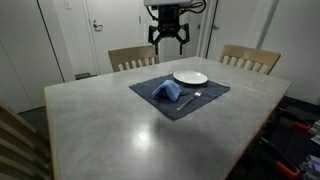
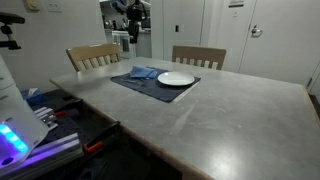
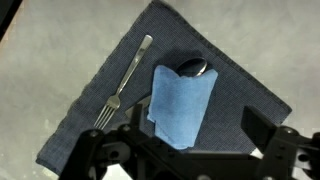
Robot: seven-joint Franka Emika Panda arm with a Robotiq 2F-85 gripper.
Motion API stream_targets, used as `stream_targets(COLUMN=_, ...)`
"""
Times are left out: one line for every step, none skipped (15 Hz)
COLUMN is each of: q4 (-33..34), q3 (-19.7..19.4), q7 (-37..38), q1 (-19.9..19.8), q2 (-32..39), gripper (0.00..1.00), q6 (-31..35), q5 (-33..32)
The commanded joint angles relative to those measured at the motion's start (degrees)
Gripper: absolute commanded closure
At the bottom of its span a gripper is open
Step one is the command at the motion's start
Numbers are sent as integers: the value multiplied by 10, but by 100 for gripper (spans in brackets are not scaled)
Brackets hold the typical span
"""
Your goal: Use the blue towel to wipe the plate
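Note:
A folded blue towel (image 1: 168, 92) lies on a dark blue placemat (image 1: 205, 101) next to a white plate (image 1: 190, 78). Both exterior views show them; in an exterior view the towel (image 2: 145, 72) lies left of the plate (image 2: 176, 79). My gripper (image 1: 167, 38) hangs open and empty high above the mat, also seen in an exterior view (image 2: 133, 30). In the wrist view the towel (image 3: 182, 103) lies straight below my open jaws (image 3: 195, 140), partly covering a spoon (image 3: 192, 68). The plate is mostly hidden behind my gripper in the wrist view.
A fork (image 3: 122, 80) lies on the placemat (image 3: 240, 95) beside the towel. Two wooden chairs (image 1: 132, 57) (image 1: 250, 58) stand at the far side of the grey table (image 1: 110, 125). Doors and walls lie behind.

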Motion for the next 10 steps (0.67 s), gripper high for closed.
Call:
stream_targets(q4=29, q3=-5, q7=11, q1=10, q2=36, gripper=0, q6=11, q5=-11)
stream_targets(q4=30, q3=-7, q7=16, q1=13, q2=42, gripper=0, q6=16, q5=-14)
stream_targets(q4=32, q3=-8, q7=16, q1=13, q2=49, gripper=0, q6=20, q5=-16)
stream_targets(q4=31, q3=-8, q7=9, q1=11, q2=53, gripper=0, q6=21, q5=-12)
stream_targets(q4=31, q3=-7, q7=-2, q1=7, q2=57, gripper=0, q6=21, q5=-6)
stream_targets(q4=27, q3=-8, q7=-9, q1=5, q2=58, gripper=0, q6=21, q5=-4)
stream_targets(q4=23, q3=-8, q7=-15, q1=3, q2=59, gripper=0, q6=22, q5=-1)
stream_targets(q4=18, q3=-10, q7=-18, q1=2, q2=57, gripper=0, q6=23, q5=-2)
stream_targets(q4=14, q3=-10, q7=-28, q1=0, q2=58, gripper=0, q6=23, q5=0)
stream_targets(q4=12, q3=-10, q7=-38, q1=-1, q2=57, gripper=0, q6=23, q5=0)
